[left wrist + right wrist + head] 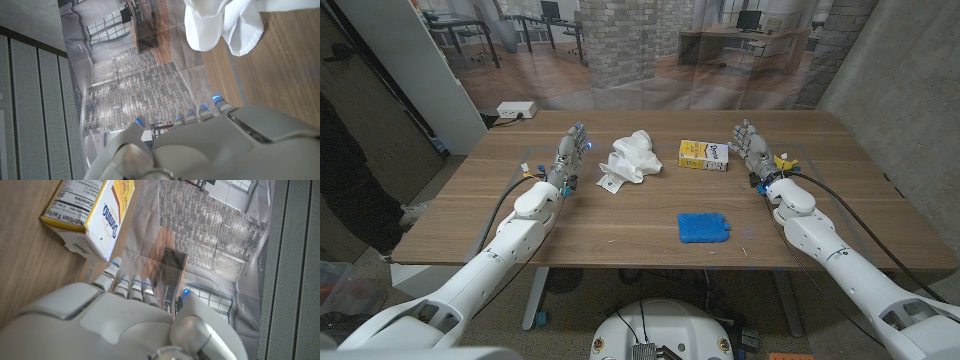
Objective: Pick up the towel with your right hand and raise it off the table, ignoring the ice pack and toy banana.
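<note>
While my right hand [750, 142] waits with fingers apart by the table's [620, 225] right edge, the towel [631, 158] lies untouched.

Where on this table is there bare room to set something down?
Bare wood runs along the near edge either side of the blue ice pack, and behind the towel and yellow box. It is crowded mid-table between the left hand and right hand.
</note>
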Robot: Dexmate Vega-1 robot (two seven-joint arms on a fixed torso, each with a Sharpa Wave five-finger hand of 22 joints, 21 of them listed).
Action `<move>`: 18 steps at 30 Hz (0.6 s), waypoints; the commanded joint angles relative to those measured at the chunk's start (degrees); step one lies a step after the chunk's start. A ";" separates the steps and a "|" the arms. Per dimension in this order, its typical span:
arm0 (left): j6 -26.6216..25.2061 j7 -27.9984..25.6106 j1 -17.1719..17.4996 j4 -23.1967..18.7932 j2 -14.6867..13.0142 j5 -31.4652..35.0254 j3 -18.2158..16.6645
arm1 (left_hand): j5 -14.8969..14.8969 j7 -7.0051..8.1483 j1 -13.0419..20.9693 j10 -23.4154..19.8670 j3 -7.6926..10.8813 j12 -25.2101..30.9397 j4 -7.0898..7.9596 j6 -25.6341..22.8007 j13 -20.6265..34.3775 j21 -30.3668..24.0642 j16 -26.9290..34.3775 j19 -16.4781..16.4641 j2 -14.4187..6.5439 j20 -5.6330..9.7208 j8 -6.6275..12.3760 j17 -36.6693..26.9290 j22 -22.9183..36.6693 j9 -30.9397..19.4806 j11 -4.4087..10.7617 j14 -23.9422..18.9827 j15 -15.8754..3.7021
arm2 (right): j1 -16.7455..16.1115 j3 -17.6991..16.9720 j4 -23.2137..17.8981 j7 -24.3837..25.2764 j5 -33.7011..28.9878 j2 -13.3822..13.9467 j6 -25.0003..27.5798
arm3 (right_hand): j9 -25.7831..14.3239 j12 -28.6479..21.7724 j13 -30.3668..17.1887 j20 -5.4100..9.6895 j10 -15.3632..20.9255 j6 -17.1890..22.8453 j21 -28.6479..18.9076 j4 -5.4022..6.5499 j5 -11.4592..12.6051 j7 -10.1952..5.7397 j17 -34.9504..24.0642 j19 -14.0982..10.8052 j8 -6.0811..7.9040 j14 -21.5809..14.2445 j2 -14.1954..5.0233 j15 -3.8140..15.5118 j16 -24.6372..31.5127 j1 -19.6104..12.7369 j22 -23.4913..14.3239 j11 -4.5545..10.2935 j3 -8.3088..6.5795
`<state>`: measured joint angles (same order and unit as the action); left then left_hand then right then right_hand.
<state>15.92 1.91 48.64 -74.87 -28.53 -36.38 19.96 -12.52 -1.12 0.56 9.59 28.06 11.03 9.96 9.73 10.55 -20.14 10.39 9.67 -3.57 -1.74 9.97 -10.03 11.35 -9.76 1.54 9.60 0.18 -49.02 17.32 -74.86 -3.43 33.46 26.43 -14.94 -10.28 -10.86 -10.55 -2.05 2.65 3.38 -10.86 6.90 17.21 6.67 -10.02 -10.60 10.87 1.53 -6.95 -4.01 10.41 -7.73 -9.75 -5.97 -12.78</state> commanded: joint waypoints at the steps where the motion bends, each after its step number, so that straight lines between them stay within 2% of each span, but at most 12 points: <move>1: -1.44 1.44 0.97 -0.46 2.12 2.64 -3.07 | -0.24 -0.07 0.02 5.95 0.32 0.33 -0.04 6.37 0.27 -0.34 0.30 2.87 -3.85 -0.09 0.28 -0.18 0.25 -0.14 0.02 9.24 -0.02 | -1.87 -10.75 -1.36 -5.38 -10.69 -8.51 4.41 | -0.26 -0.31 -0.09 -0.17 0.09 0.00 -0.34 -0.20 0.28 0.34 -0.10 -0.42 0.22 0.02 -0.99 -0.57 0.44 -0.76 -0.14 -0.58 -0.48; 9: -1.85 2.11 1.34 -0.39 3.13 3.76 -4.45 | -0.26 -0.18 0.04 5.88 0.20 0.38 -0.06 6.32 0.28 -0.29 0.34 2.89 -3.87 -0.31 0.33 -0.18 0.25 -0.15 0.03 9.19 0.07 | -2.00 -15.16 -2.62 -7.68 -17.39 -12.42 6.09 | -0.26 -0.27 -0.09 -0.26 0.09 0.04 -0.33 -0.44 0.22 0.42 -0.09 -0.43 0.21 -0.06 -0.91 -0.68 0.44 -1.05 -0.14 -0.65 -0.63; 18: -2.01 2.55 1.60 -0.28 3.76 4.34 -5.39 | -0.28 -0.22 0.08 5.66 0.10 0.48 -0.08 6.10 0.28 -0.30 0.39 2.73 -3.88 -0.34 0.43 -0.17 0.24 -0.15 0.03 9.06 0.13 | -1.97 -17.51 -4.26 -8.78 -23.15 -14.82 6.90 | -0.26 -0.28 -0.10 -0.35 0.24 0.10 -0.34 -0.76 0.16 0.46 -0.06 -0.53 0.22 -0.15 -0.84 -0.84 0.44 -1.44 -0.14 -0.72 -0.84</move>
<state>14.32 3.83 49.85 -75.19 -25.72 -33.04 15.95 -12.51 -1.12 0.56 9.58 28.06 11.26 9.95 9.73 10.55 -20.14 10.39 9.87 -3.57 -1.94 10.03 -10.02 11.34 -9.75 1.53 9.60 0.18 -50.77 3.83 -77.45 -10.24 17.55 15.33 -9.55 -10.27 -10.86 -10.55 -2.27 2.97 3.38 -10.86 6.48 17.21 6.66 -10.01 -10.81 10.87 1.52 -7.40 -4.44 10.41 -8.50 -9.75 -6.26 -13.31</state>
